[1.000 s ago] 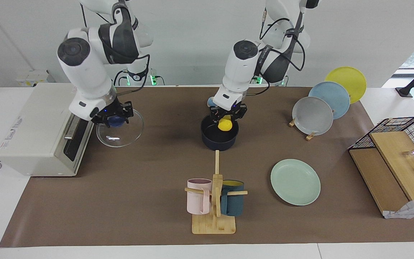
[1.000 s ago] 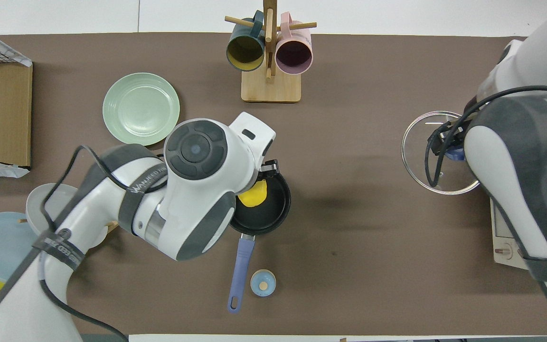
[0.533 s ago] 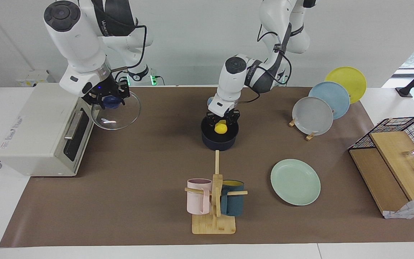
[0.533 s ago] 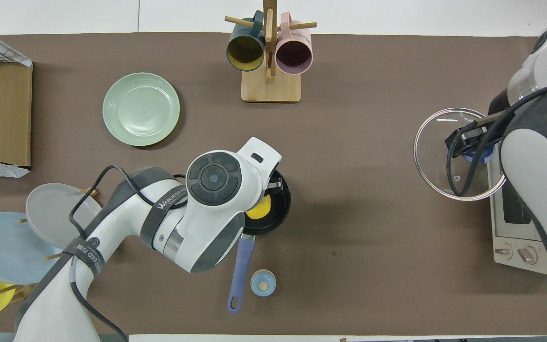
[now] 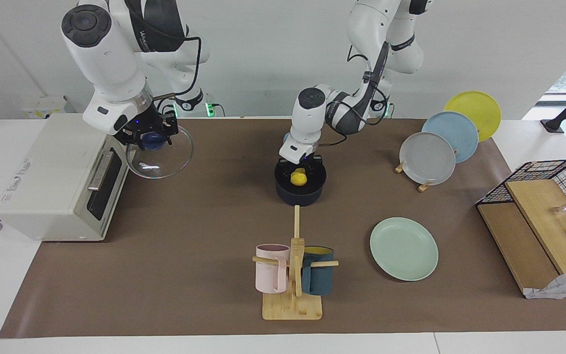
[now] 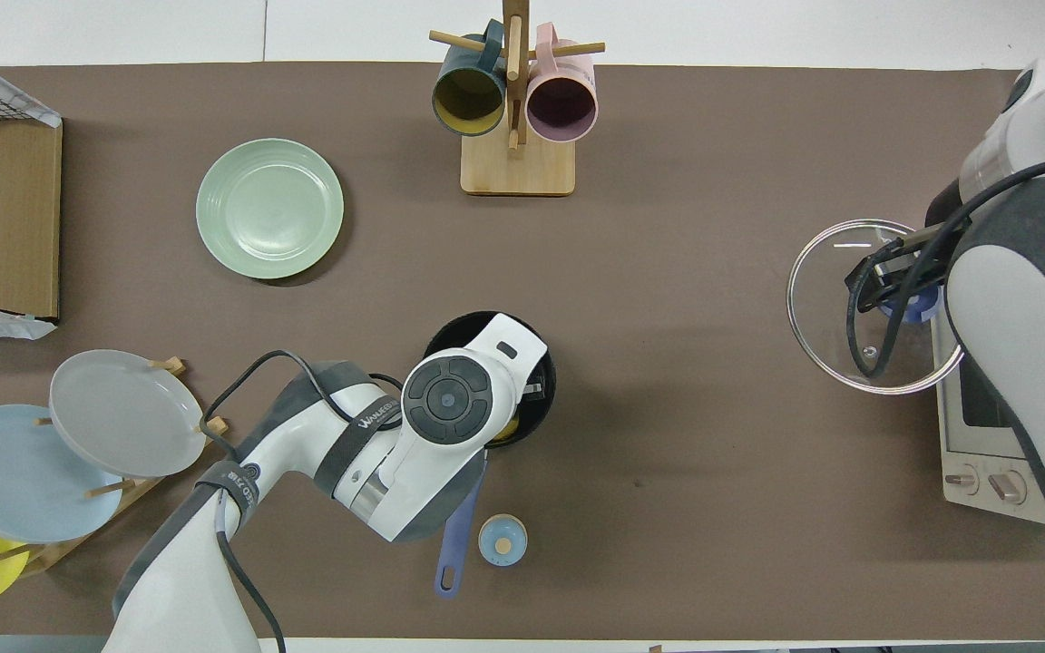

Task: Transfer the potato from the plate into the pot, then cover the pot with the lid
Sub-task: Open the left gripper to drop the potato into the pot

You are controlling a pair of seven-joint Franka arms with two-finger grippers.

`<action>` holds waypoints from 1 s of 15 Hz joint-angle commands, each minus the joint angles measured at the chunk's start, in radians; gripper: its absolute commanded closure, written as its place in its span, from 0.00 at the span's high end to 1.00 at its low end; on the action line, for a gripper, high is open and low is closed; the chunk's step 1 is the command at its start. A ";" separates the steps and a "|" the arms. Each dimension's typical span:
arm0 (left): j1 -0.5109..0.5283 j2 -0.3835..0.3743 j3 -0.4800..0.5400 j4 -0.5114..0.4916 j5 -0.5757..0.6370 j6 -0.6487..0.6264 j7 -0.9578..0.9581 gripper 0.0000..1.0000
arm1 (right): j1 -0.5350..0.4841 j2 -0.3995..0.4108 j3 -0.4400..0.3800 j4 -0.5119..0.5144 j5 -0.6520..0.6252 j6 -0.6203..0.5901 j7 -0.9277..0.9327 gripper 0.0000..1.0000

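Yellow potato (image 5: 298, 178) low inside the pot (image 5: 300, 189), left gripper (image 5: 300, 169) down at the pot's mouth with its fingers on either side of it. Whether they have let go I cannot tell; the potato sits at or near the black bottom. Pot stands mid-table, its blue handle (image 6: 457, 531) pointing toward the robots, a small blue-and-tan bell (image 6: 502, 540) just beside the handle's end.

Mint plate (image 5: 404, 249) bare, farther from the robots than the pot and toward the left arm's end.

Right gripper (image 5: 151, 138) clamped on the blue knob of the glass lid (image 5: 159, 158), holding it in the air over the table edge by the toaster oven (image 5: 52, 177), toward the right arm's end, well apart from the pot. Lid hangs tilted.

Step in hand, as I judge it: placing the potato, first half of the task all but done.

Next move calls for the left fingers to part and the arm to rise straight up out of the pot (it blocks the opening in the overhead view). Only then can the right arm carry the lid across, level it, centre it over the rim and lower it
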 commanded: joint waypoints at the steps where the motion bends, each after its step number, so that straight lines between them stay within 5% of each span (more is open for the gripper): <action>1: -0.023 -0.003 0.016 -0.021 0.023 0.024 -0.024 0.00 | -0.006 -0.012 0.003 0.008 0.016 -0.020 -0.022 0.00; 3: -0.022 0.003 0.016 -0.021 0.023 0.021 -0.015 0.00 | -0.005 -0.012 0.005 0.008 0.016 -0.017 -0.017 0.00; 4: -0.020 0.005 0.016 -0.016 0.023 0.019 -0.010 0.22 | -0.005 -0.012 0.005 0.008 0.016 -0.014 -0.014 0.00; 5: -0.019 0.005 0.018 -0.012 0.026 0.015 -0.004 0.84 | -0.005 -0.012 0.005 0.008 0.016 -0.014 -0.011 0.00; 6: -0.014 0.002 0.018 -0.009 0.029 0.009 -0.001 1.00 | -0.005 -0.012 0.015 0.008 0.016 -0.014 -0.008 0.00; 10: 0.019 -0.043 0.025 0.078 0.029 -0.147 0.029 1.00 | -0.006 -0.011 0.025 0.010 0.018 -0.014 0.000 0.00; 15: 0.205 -0.083 0.021 0.376 0.012 -0.489 0.170 1.00 | -0.005 -0.009 0.026 0.010 0.036 -0.009 0.026 0.00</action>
